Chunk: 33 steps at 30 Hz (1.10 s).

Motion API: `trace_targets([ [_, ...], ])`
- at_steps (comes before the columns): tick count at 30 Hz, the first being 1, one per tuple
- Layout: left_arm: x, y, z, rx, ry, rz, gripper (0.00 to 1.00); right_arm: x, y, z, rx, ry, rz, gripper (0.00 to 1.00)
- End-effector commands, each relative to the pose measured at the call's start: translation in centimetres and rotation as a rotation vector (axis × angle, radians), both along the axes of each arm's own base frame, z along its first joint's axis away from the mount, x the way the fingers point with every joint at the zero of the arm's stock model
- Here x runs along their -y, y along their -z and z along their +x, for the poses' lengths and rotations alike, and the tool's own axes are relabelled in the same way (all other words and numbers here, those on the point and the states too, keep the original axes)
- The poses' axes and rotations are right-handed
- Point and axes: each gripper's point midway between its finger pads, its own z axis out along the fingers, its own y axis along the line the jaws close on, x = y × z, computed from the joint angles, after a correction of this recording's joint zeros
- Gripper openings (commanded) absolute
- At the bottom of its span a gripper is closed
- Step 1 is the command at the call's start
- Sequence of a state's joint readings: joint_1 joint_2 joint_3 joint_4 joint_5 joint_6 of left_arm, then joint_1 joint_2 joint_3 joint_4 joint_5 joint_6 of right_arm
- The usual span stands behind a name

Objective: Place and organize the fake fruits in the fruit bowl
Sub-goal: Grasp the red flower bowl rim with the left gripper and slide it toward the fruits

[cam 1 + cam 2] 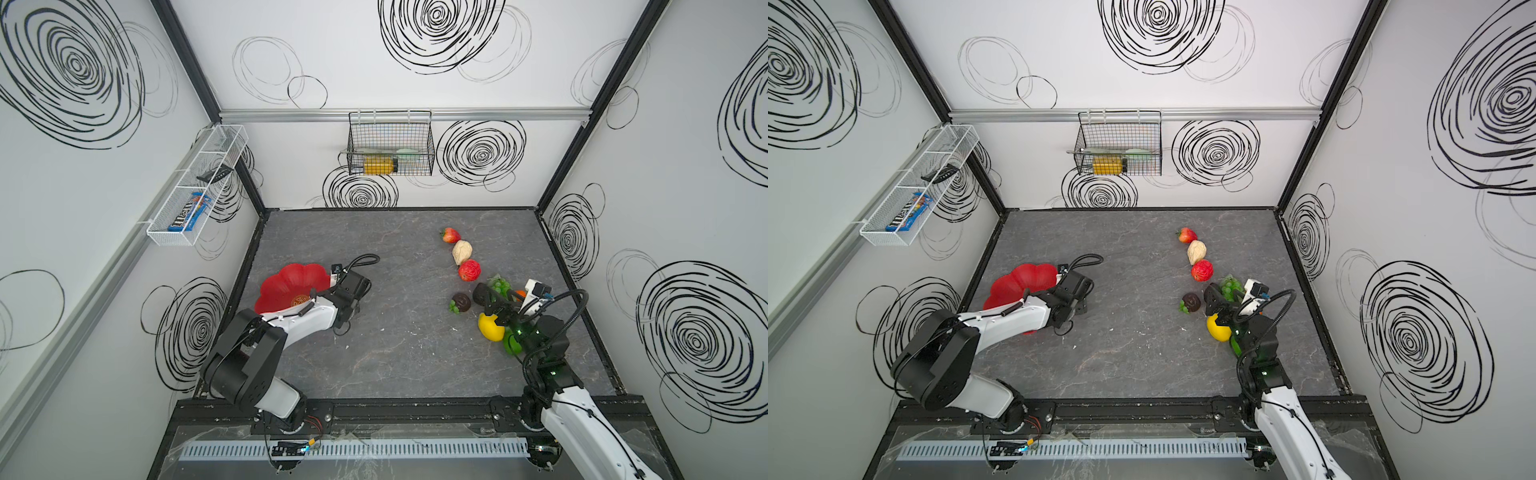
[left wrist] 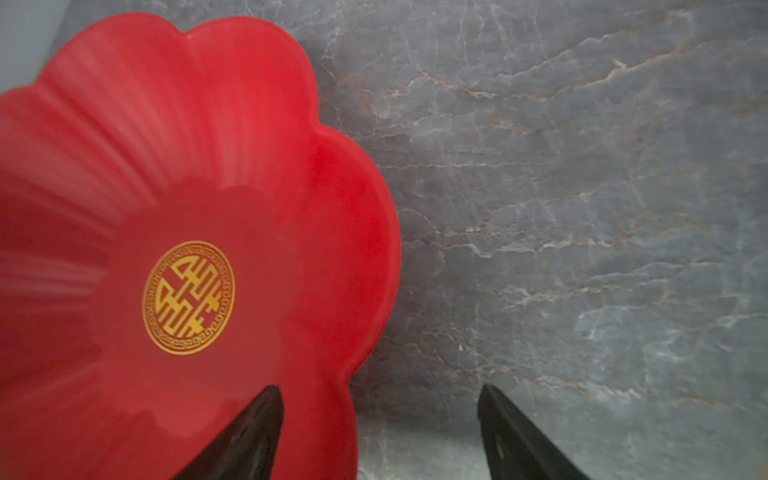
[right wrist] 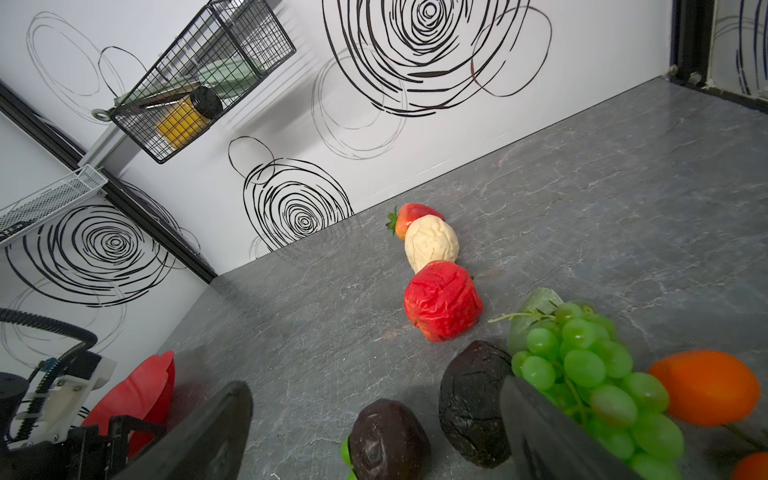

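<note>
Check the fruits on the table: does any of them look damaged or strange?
Yes. The red apple and the beige pear next to it look crumpled: their skins are dented and wrinkled, not smooth. The strawberry beside the pear looks intact.

The left arm (image 1: 307,318) folds at the elbow and reaches forward low, and the left claw (image 2: 380,388) has its jaws apart (fingers (image 2: 249,436) dark, tapered). The right arm (image 1: 582,419) stretches forward, with the right claw (image 3: 374,384) spread wide and nearly level.
</note>
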<state>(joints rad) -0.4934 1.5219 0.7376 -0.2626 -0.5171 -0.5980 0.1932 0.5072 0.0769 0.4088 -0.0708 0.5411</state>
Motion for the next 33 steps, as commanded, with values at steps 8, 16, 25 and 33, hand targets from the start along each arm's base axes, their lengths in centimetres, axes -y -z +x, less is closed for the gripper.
trace_targets([
  [8, 0.9, -0.2, 1.4, 0.020, 0.014, -0.031, 0.43, 0.1, -0.5, 0.2, 0.018, 0.015, 0.023, 0.97],
  [16, 1.7, -0.6, 1.1, 0.035, 0.043, -0.021, 0.22, 0.3, -0.3, 0.2, 0.011, 0.028, 0.022, 0.97],
  [25, 6.8, -1.5, 0.8, 0.061, 0.158, -0.081, 0.13, 0.9, -0.2, 0.3, 0.000, 0.064, 0.026, 0.97],
  [33, 15.5, -1.9, -0.8, 0.051, 0.323, -0.134, 0.14, 1.5, -0.3, 0.2, 0.004, 0.097, 0.027, 0.97],
])
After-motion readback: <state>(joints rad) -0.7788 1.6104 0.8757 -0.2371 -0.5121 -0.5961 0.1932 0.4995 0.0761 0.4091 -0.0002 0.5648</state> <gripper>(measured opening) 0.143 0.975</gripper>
